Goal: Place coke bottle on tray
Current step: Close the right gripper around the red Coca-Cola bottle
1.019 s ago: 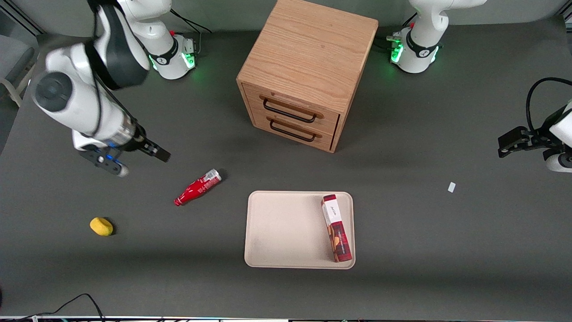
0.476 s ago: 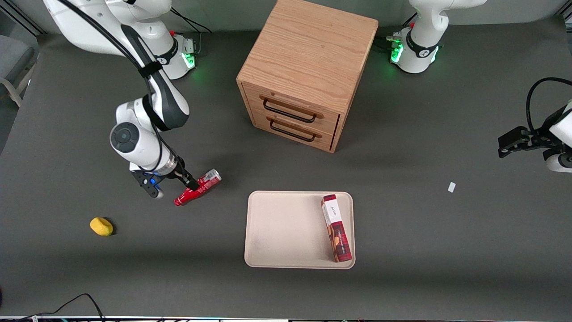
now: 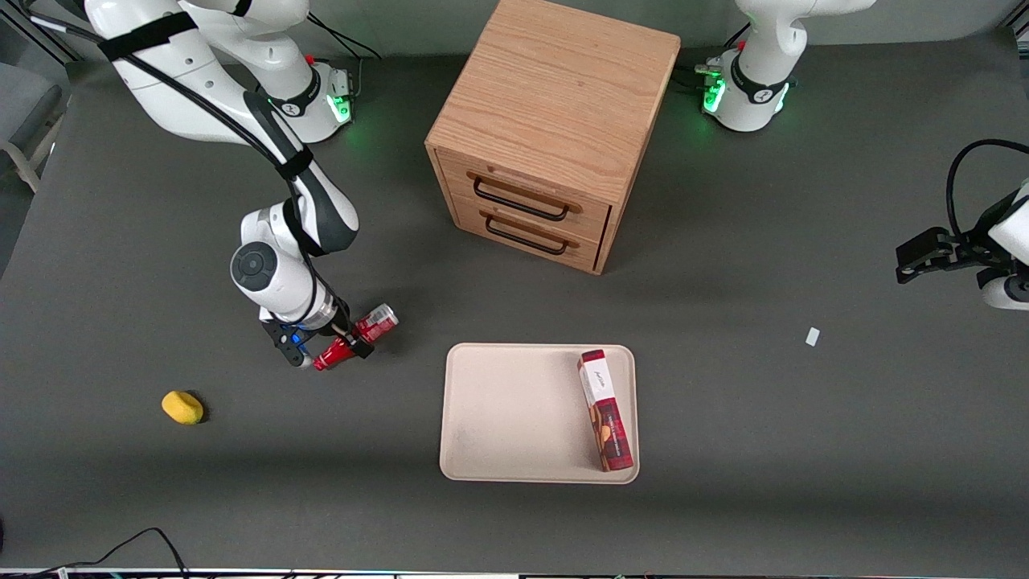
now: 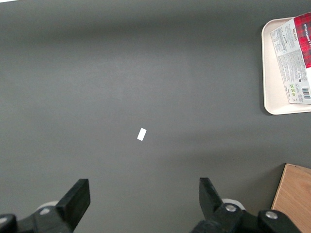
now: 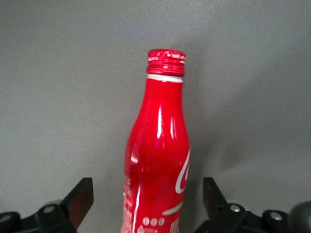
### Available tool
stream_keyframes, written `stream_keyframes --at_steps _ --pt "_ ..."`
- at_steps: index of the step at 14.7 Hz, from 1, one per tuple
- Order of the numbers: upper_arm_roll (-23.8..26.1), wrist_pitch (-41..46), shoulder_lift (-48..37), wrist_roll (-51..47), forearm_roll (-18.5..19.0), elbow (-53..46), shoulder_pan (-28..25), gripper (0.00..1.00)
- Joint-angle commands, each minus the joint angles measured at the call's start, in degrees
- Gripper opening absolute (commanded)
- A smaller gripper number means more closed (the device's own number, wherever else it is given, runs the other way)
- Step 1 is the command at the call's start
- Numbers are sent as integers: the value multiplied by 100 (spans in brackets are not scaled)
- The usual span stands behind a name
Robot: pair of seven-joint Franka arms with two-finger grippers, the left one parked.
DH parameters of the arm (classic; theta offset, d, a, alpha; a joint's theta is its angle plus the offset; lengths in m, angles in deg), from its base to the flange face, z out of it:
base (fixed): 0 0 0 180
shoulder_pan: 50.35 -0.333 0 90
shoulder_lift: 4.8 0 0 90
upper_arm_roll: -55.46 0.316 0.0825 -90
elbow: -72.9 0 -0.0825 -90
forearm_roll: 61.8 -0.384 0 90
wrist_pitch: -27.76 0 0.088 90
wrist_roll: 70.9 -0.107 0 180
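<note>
The coke bottle [image 3: 366,331] lies on its side on the dark table, silvery base toward the cabinet, red cap nearer the front camera. My right gripper [image 3: 347,338] is low over its middle, open, one finger on each side, not touching it. In the right wrist view the bottle [image 5: 158,155] lies between my two black fingertips [image 5: 80,196], with a gap on both sides, and my gripper [image 5: 146,199] straddles it. The beige tray [image 3: 514,414] lies flat beside the bottle, toward the parked arm's end. Its rim also shows in the left wrist view [image 4: 272,73].
A red-and-white biscuit box [image 3: 604,410] lies on the tray along its edge toward the parked arm. A wooden drawer cabinet [image 3: 551,129] stands farther from the front camera. A yellow object [image 3: 182,407] lies toward the working arm's end. A small white scrap [image 3: 812,336] lies toward the parked arm.
My right arm has swung in from the working arm's end and come down over the bottle. The gripper now straddles the bottle's middle. The bottle has not moved.
</note>
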Motion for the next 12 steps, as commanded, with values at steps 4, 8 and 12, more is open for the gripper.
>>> stream_keyframes --at_steps 4,8,12 --pt "0 -145 60 -147 3 -2 -17 33" --pt "0 -92 -10 -7 3 -55 -8 0" --pt "-8 854 -352 800 3 -581 80 0"
